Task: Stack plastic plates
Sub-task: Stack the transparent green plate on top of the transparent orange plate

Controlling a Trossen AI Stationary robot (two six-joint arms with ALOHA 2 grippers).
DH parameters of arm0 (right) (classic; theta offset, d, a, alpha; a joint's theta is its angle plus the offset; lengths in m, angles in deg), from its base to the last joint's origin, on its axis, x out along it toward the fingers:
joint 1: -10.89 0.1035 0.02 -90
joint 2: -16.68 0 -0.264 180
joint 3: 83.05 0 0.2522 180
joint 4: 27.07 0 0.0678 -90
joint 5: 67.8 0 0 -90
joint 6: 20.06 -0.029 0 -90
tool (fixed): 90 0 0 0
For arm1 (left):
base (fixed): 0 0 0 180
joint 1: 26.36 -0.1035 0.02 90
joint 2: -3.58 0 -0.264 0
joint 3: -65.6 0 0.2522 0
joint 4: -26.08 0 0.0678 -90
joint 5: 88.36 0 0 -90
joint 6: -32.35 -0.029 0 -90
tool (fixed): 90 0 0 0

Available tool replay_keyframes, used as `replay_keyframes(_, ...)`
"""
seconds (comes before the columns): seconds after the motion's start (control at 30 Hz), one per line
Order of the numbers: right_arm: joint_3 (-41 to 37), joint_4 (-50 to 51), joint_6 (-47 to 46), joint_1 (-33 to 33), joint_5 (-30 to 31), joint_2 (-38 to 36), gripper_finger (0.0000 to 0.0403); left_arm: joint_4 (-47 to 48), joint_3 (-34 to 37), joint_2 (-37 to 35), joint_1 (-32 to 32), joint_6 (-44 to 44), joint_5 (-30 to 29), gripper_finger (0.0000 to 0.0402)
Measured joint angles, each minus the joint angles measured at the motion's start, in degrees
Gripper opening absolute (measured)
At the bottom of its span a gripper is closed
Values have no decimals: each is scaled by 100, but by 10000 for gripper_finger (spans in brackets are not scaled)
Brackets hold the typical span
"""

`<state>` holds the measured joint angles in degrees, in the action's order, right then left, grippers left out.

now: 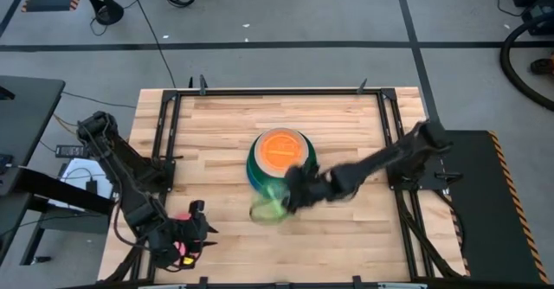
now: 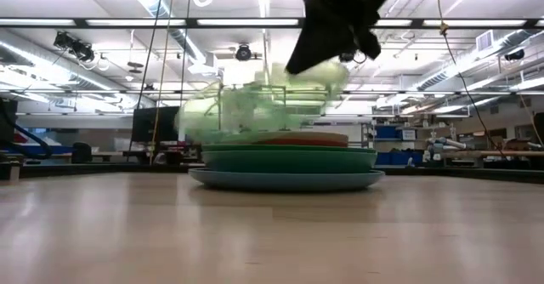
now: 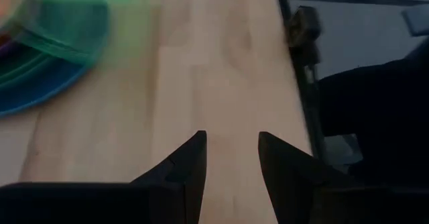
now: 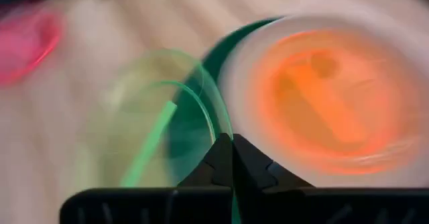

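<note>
Right hand [image 1: 290, 194] pinches the lime plate [image 1: 270, 204] by its rim, tilted, airborne at the near edge of the stack [image 1: 279, 161] mid-tabletop [image 1: 216, 125]. Risk: thin rim grip slips, or the plate clips the stack and shifts the translucent orange plate [image 1: 280, 149]. Left hand [image 3: 231, 158] spread, idle at the tabletop's near-left corner.

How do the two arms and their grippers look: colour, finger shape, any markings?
Both arms are dark and jointed. The left gripper has two dark, pointed, wedge-shaped fingers; a pink-red patch shows beside it from above. The right gripper is equally dark. No markings are legible.
</note>
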<state>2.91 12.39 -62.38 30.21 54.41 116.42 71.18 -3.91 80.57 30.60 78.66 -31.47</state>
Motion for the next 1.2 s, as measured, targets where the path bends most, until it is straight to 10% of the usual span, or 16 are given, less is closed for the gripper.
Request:
replay_keyframes(0.43, -10, 651, 199, -2032, -42, -675, 4, -607, -2, 113, 611, 43, -11, 141)
replay_keyframes(0.97, -1882, -2054, -632, -2476, -811, -622, 8, -503, -4, 844, 985, 1305, -292, 141)
replay_keyframes(1.2, -2023, -1844, -482, -2477, -652, -622, 52, -450, -14, 984, 971, 2163, 583, 141)
